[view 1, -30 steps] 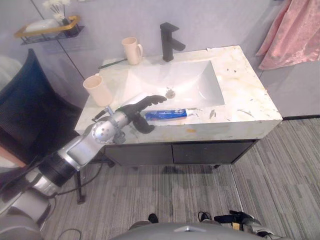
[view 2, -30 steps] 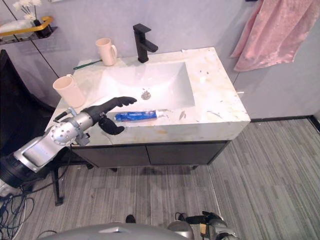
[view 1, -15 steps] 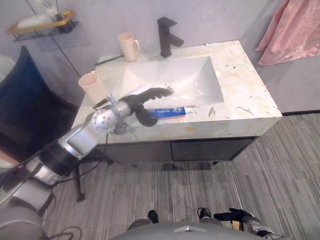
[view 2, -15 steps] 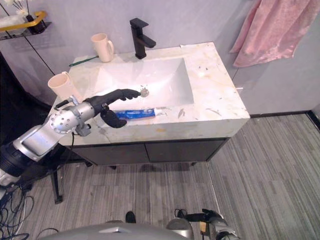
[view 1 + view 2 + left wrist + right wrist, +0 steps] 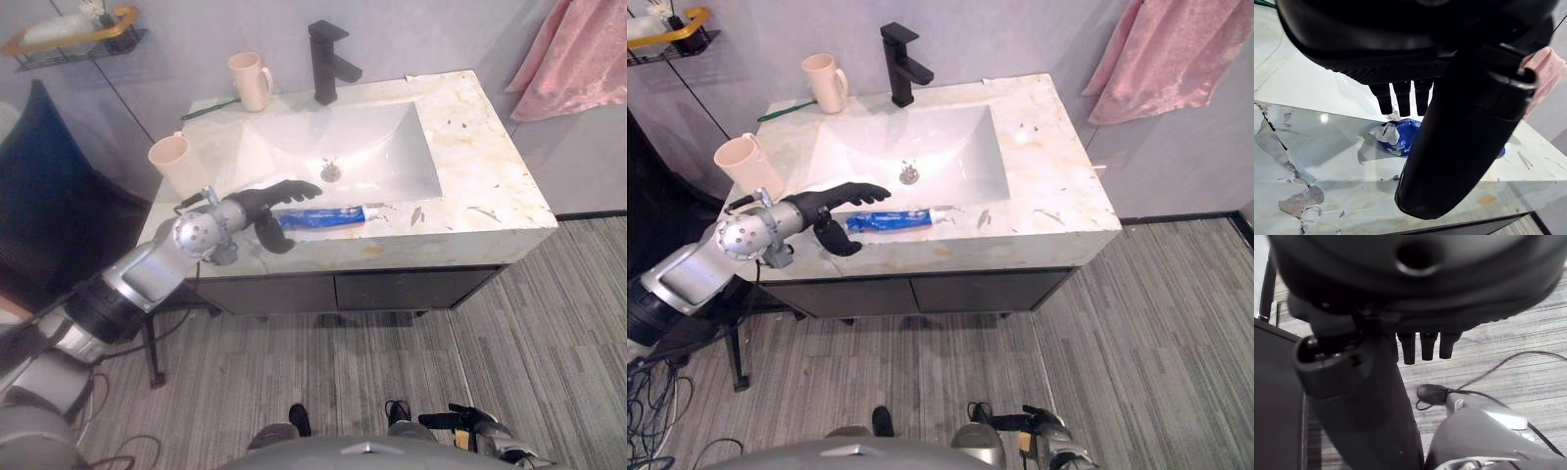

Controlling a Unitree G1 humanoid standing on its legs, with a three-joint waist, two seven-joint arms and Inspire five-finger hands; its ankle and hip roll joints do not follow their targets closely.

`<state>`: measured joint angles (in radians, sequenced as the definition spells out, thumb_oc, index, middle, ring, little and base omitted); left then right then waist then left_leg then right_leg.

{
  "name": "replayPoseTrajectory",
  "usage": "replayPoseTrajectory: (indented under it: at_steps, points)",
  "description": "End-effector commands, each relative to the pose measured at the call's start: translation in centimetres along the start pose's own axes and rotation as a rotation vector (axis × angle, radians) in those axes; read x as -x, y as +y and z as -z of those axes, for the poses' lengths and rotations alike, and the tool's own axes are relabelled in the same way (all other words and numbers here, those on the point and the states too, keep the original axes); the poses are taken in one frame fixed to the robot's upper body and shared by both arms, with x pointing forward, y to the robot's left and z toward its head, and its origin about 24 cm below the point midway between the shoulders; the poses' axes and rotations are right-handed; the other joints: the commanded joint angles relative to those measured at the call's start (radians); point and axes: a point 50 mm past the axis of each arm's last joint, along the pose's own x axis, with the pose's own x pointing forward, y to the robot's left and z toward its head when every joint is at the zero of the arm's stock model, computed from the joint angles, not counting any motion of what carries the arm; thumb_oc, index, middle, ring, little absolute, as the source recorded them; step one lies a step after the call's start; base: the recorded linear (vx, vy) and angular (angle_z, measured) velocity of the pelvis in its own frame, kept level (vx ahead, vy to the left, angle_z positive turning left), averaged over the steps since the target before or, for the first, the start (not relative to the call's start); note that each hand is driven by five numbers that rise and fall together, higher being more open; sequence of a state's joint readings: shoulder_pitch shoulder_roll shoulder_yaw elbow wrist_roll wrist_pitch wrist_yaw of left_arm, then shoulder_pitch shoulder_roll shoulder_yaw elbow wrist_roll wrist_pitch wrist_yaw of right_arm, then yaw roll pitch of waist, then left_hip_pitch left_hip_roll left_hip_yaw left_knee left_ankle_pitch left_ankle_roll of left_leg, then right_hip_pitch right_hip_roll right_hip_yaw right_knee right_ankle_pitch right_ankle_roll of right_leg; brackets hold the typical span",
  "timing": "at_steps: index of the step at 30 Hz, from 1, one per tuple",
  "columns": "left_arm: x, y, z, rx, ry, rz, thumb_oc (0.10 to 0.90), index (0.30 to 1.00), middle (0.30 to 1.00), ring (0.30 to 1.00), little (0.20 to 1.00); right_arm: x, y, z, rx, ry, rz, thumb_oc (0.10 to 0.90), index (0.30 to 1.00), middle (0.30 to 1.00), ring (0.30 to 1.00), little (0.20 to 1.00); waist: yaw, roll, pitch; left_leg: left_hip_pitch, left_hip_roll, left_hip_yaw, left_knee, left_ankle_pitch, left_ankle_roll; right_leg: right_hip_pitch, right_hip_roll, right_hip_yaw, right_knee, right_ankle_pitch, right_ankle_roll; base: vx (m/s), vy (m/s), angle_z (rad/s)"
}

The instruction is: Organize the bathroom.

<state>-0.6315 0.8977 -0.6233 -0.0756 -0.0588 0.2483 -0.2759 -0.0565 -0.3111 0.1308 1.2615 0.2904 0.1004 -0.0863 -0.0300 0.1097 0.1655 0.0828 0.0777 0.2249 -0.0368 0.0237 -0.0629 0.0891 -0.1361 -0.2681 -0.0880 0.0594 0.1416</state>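
Flattened blue toothpaste tube (image 5: 321,218) on glossy marble countertop (image 5: 487,176), beneath left hand (image 5: 266,203).

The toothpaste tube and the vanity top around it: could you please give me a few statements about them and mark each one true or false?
1. The blue toothpaste tube lies on the counter's front edge. True.
2. The left hand has lifted the tube. False: its open fingers and thumb bracket the tube's end, which lies flat.
3. Two cream mugs stand on the counter. True.
4. The green toothbrush stands in a mug. False: it lies flat on the counter beside the rear mug.
5. The black faucet is running. False: no water shows.
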Motion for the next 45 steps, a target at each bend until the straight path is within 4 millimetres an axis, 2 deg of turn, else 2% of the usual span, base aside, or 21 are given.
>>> replayPoseTrajectory:
  at_steps: [1,2,3,4,5,6,17,21,25,27,30,33,34,36,38,39,41,42,43,44,45]
  points:
    - [1.4,7.8,-3.9,-0.212,-0.093,-0.264,0.8,0.9,0.9,0.9,0.9,0.0,-1.7,0.4,0.034,0.022,0.045,0.8,0.9,0.9,0.9,0.9,-0.004,-0.055,-0.037,-0.077,-0.044,-0.067,0.135,-0.075,-0.042,0.05,0.055,-0.044,0.007,-0.094,-0.004,0.0,0.0,0.0]
    - [1.4,7.7,-3.9,-0.213,-0.094,-0.262,0.8,0.9,0.9,0.9,0.9,0.0,-1.6,0.4,0.034,0.022,0.045,0.8,0.9,0.9,0.9,0.9,-0.004,-0.056,-0.037,-0.078,-0.044,-0.067,0.136,-0.075,-0.042,0.05,0.055,-0.044,0.007,-0.094,-0.004,0.0,0.0,0.0]
    - [1.4,7.6,-3.9,-0.212,-0.092,-0.248,0.654,0.681,0.681,0.681,0.681,0.0,-1.7,0.4,0.032,0.022,0.044,0.8,0.9,0.9,0.9,0.9,-0.005,-0.056,-0.036,-0.081,-0.044,-0.067,0.14,-0.075,-0.042,0.05,0.055,-0.045,0.008,-0.095,-0.006,0.0,0.0,0.0]
    - [1.3,7.5,-3.9,-0.226,-0.085,-0.246,0.576,0.564,0.564,0.564,0.564,0.0,-1.6,0.4,0.029,0.02,0.044,0.8,0.9,0.9,0.9,0.9,-0.006,-0.056,-0.035,-0.081,-0.044,-0.066,0.142,-0.076,-0.042,0.05,0.055,-0.045,0.009,-0.095,-0.007,0.0,0.0,0.0]
    - [1.3,7.5,-3.9,-0.229,-0.083,-0.247,0.538,0.507,0.507,0.507,0.507,0.0,-1.6,0.3,0.028,0.019,0.044,0.8,0.9,0.9,0.9,0.9,-0.006,-0.056,-0.035,-0.082,-0.044,-0.066,0.143,-0.076,-0.041,0.049,0.055,-0.045,0.009,-0.095,-0.007,0.0,0.0,0.0]
    - [1.2,7.5,-3.9,-0.239,-0.079,-0.242,0.406,0.309,0.309,0.309,0.309,0.0,-1.6,0.3,0.028,0.018,0.044,0.8,0.9,0.9,0.9,0.9,-0.008,-0.056,-0.034,-0.083,-0.044,-0.064,0.145,-0.076,-0.041,0.049,0.055,-0.045,0.01,-0.096,-0.007,0.0,0.0,0.0]
    - [1.0,7.5,-3.9,-0.284,-0.046,-0.264,0.4,0.3,0.3,0.3,0.3,0.0,-2.0,0.4,0.011,0.017,0.059,0.8,0.9,0.9,0.9,0.9,-0.018,-0.058,-0.027,-0.09,-0.044,-0.048,0.155,-0.079,-0.04,0.047,0.05,-0.051,0.012,-0.097,-0.008,0.0,0.006,-0.01]
    - [1.3,7.9,-3.5,-0.247,-0.056,-0.333,0.4,0.3,0.3,0.3,0.3,0.1,-2.3,0.1,-0.143,-0.018,0.09,0.8,0.9,0.9,0.9,0.9,-0.025,-0.063,-0.025,-0.08,-0.043,-0.04,0.145,-0.079,-0.039,0.046,0.047,-0.055,0.015,-0.096,-0.007,-0.01,0.04,0.0]
    - [2.0,8.5,-2.9,-0.057,-0.136,-0.471,0.4,0.3,0.3,0.3,0.3,0.3,-3.4,-1.2,-0.473,-0.128,0.167,0.8,0.9,0.9,0.9,0.9,-0.038,-0.074,-0.024,-0.065,-0.045,-0.031,0.128,-0.079,-0.035,0.043,0.046,-0.051,0.013,-0.093,-0.005,-0.02,0.052,-0.02]
    - [2.7,8.5,-2.2,0.164,-0.224,-0.566,0.4,0.3,0.3,0.3,0.3,1.0,-5.2,-2.6,-0.663,-0.256,0.268,0.8,0.9,0.9,0.9,0.9,-0.053,-0.081,-0.018,-0.043,-0.046,-0.026,0.109,-0.085,-0.031,0.045,0.05,-0.038,0.013,-0.094,-0.003,-0.04,0.064,-0.08]
    - [3.4,8.0,-1.8,0.419,-0.328,-0.66,0.4,0.3,0.3,0.3,0.3,2.6,-7.5,-4.6,-0.808,-0.434,0.422,0.8,0.9,0.9,0.9,0.9,-0.075,-0.092,-0.019,-0.032,-0.054,-0.024,0.089,-0.084,-0.025,0.034,0.052,-0.022,0.009,-0.085,-0.001,-0.05,0.07,-0.13]
    - [4.0,6.4,-1.2,0.669,-0.416,-0.75,0.4,0.3,0.3,0.3,0.3,7.0,-12.3,-8.0,-0.958,-0.73,0.677,0.8,0.9,0.9,0.9,0.9,-0.112,-0.106,-0.021,-0.005,-0.065,-0.02,0.055,-0.086,-0.016,0.022,0.057,0.003,0.005,-0.074,0.005,-0.04,0.08,-0.14]
    - [4.0,6.1,-1.2,0.692,-0.419,-0.755,0.4,0.3,0.3,0.3,0.3,7.7,-12.9,-8.4,-0.963,-0.764,0.705,0.8,0.9,0.9,0.9,0.9,-0.116,-0.104,-0.022,-0.001,-0.066,-0.019,0.049,-0.086,-0.014,0.021,0.058,0.006,0.005,-0.073,0.005,0.0,0.091,-0.21]
    - [4.0,5.1,-1.0,0.823,-0.433,-0.798,0.4,0.3,0.3,0.3,0.3,12.4,-16.0,-11.1,-0.985,-1.04,0.827,0.8,0.9,0.9,0.9,0.9,-0.144,-0.107,-0.022,0.021,-0.07,-0.017,0.025,-0.093,-0.005,0.02,0.064,0.027,0.007,-0.075,0.011,0.01,0.108,-0.18]
    - [3.9,4.4,-1.0,0.878,-0.431,-0.841,0.4,0.3,0.3,0.3,0.3,17.1,-17.0,-13.3,-0.961,-1.321,0.872,0.8,0.9,0.9,0.9,0.9,-0.164,-0.104,-0.025,0.034,-0.075,-0.013,0.007,-0.092,0.003,0.016,0.069,0.043,0.009,-0.072,0.014,0.0,0.128,-0.16]
    - [3.9,3.9,-1.0,0.92,-0.424,-0.869,0.4,0.3,0.3,0.3,0.3,21.1,-16.9,-15.0,-0.912,-1.558,0.878,0.8,0.9,0.9,0.9,0.9,-0.177,-0.104,-0.028,0.037,-0.079,-0.011,-0.003,-0.087,0.011,0.01,0.071,0.054,0.008,-0.066,0.015,0.01,0.121,-0.13]
    - [3.8,3.8,-1.1,0.924,-0.419,-0.879,0.4,0.3,0.3,0.3,0.3,22.4,-16.6,-15.6,-0.904,-1.619,0.86,0.8,0.9,0.9,0.9,0.9,-0.181,-0.103,-0.031,0.038,-0.081,-0.008,-0.007,-0.087,0.014,0.007,0.072,0.058,0.009,-0.065,0.016,0.0,0.111,-0.15]
    - [3.2,3.3,-1.9,0.98,-0.396,-0.899,0.4,0.3,0.3,0.3,0.3,27.7,-14.7,-17.8,-0.788,-1.993,0.647,0.8,0.9,0.9,0.9,0.9,-0.185,-0.096,-0.042,0.049,-0.088,-0.005,-0.026,-0.085,0.026,0.002,0.073,0.071,0.01,-0.065,0.021,0.01,0.132,-0.24]
    - [3.1,3.3,-1.9,0.986,-0.394,-0.897,0.4,0.3,0.3,0.3,0.3,28.2,-14.3,-18.0,-0.76,-2.035,0.607,0.8,0.9,0.9,0.9,0.9,-0.184,-0.095,-0.043,0.05,-0.088,-0.005,-0.028,-0.085,0.027,0.002,0.073,0.072,0.011,-0.065,0.021,0.01,0.182,-0.25]
    - [2.7,3.0,-2.4,1.015,-0.392,-0.887,0.4,0.3,0.3,0.3,0.3,30.5,-12.7,-19.3,-0.655,-2.175,0.412,0.8,0.9,0.9,0.9,0.9,-0.173,-0.097,-0.048,0.053,-0.091,-0.003,-0.036,-0.084,0.032,0.001,0.069,0.069,0.009,-0.065,0.023,0.0,0.091,-0.17]
    - [2.5,2.8,-2.9,1.014,-0.394,-0.877,0.4,0.3,0.3,0.3,0.3,31.6,-11.5,-20.1,-0.578,-2.235,0.283,0.8,0.9,0.9,0.9,0.9,-0.162,-0.098,-0.052,0.053,-0.093,-0.003,-0.039,-0.083,0.034,-0.001,0.066,0.067,0.009,-0.064,0.025,0.0,0.085,-0.14]
